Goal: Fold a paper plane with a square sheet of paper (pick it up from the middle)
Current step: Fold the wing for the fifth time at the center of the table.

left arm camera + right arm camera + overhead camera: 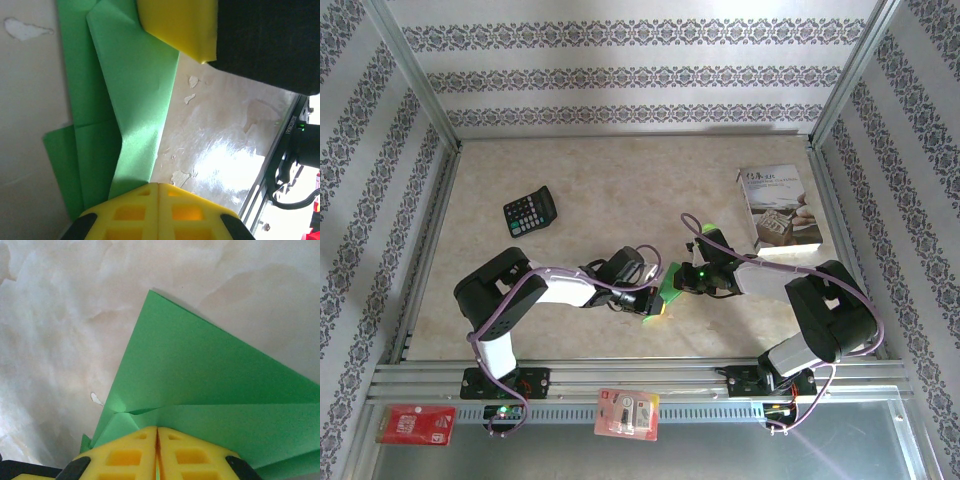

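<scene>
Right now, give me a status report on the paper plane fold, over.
Left gripper shut on the folded green sheet. Right gripper slightly open over it. Calculator and booklet lie well apart.

No text can be read; the print on the white booklet [778, 205] is too small

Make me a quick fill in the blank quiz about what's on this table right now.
1. The folded paper is bright ____.
2. The fingers of the right gripper, slightly open over that paper, are coloured ____.
3. In the top view, the calculator lies to the ____ of the booklet.
Missing words: green; yellow; left.
</scene>
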Robot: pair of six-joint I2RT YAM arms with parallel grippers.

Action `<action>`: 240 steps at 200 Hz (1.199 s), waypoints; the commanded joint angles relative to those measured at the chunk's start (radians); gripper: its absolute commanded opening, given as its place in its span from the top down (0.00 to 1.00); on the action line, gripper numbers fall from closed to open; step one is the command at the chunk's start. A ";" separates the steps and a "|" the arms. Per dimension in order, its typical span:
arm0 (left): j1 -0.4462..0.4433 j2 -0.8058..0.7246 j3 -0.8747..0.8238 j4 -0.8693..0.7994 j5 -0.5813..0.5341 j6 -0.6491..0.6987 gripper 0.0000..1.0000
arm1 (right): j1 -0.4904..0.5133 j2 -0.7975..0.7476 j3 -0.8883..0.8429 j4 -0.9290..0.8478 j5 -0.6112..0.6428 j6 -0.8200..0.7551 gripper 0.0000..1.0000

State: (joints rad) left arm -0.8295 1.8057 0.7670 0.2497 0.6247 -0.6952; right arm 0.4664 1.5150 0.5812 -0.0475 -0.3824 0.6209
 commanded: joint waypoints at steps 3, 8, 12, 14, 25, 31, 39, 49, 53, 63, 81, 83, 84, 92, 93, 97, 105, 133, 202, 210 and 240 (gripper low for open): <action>0.009 0.012 -0.063 -0.009 0.005 -0.026 0.96 | -0.013 0.043 -0.030 -0.063 0.069 -0.018 0.89; 0.009 0.013 -0.070 -0.002 0.010 -0.033 0.97 | -0.014 0.044 -0.030 -0.064 0.071 -0.019 0.89; 0.010 0.013 -0.076 0.002 0.012 -0.037 0.97 | -0.014 0.045 -0.030 -0.065 0.071 -0.019 0.89; 0.009 0.013 -0.078 0.004 0.013 -0.037 0.97 | -0.013 0.047 -0.030 -0.065 0.072 -0.019 0.89; 0.009 0.006 -0.091 0.007 0.018 -0.043 0.98 | -0.014 0.050 -0.029 -0.070 0.078 -0.017 0.89; 0.010 0.000 -0.097 0.005 0.018 -0.044 0.98 | -0.014 0.052 -0.029 -0.074 0.080 -0.016 0.90; 0.009 -0.010 -0.107 -0.001 0.018 -0.045 0.98 | -0.013 0.057 -0.028 -0.075 0.083 -0.012 0.90; 0.009 -0.024 -0.117 -0.007 0.017 -0.045 0.98 | -0.014 0.064 -0.023 -0.089 0.095 -0.002 0.91; 0.010 -0.029 -0.121 -0.008 0.018 -0.047 0.98 | -0.014 0.068 -0.021 -0.097 0.098 0.003 0.91; 0.009 -0.038 -0.129 -0.011 0.021 -0.050 0.98 | -0.015 0.077 -0.017 -0.107 0.105 0.011 0.92; 0.010 -0.045 -0.147 -0.002 0.030 -0.067 0.97 | -0.016 0.088 -0.014 -0.118 0.109 0.025 0.93; 0.010 -0.045 -0.150 0.000 0.033 -0.069 0.97 | -0.016 0.089 -0.013 -0.119 0.110 0.025 0.93; 0.010 -0.046 -0.151 0.002 0.033 -0.070 0.97 | -0.016 0.090 -0.012 -0.120 0.111 0.025 0.93; 0.009 -0.052 -0.160 0.010 0.038 -0.079 0.97 | -0.017 0.092 -0.011 -0.128 0.115 0.029 0.93; 0.009 -0.053 -0.162 0.011 0.038 -0.079 0.97 | -0.017 0.093 -0.011 -0.129 0.115 0.029 0.93; 0.009 -0.055 -0.168 0.015 0.040 -0.083 0.97 | -0.017 0.093 -0.009 -0.131 0.118 0.030 0.94; 0.009 -0.061 -0.178 0.015 0.040 -0.087 0.97 | -0.018 0.094 -0.008 -0.137 0.121 0.031 0.94; 0.010 -0.088 -0.221 0.014 0.043 -0.098 0.97 | -0.021 0.099 -0.006 -0.147 0.125 0.039 0.95; 0.009 -0.172 -0.308 -0.041 0.026 -0.092 0.98 | -0.023 0.110 0.000 -0.150 0.125 0.037 0.95; 0.010 -0.188 -0.311 -0.064 0.023 -0.081 0.98 | -0.023 0.111 0.001 -0.150 0.125 0.037 0.96; 0.009 -0.258 -0.271 -0.167 0.021 -0.034 0.98 | -0.022 0.114 0.003 -0.150 0.119 0.033 0.96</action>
State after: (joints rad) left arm -0.8227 1.5898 0.4950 0.2981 0.6292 -0.7784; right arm 0.4603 1.5570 0.6228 -0.0788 -0.4179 0.6556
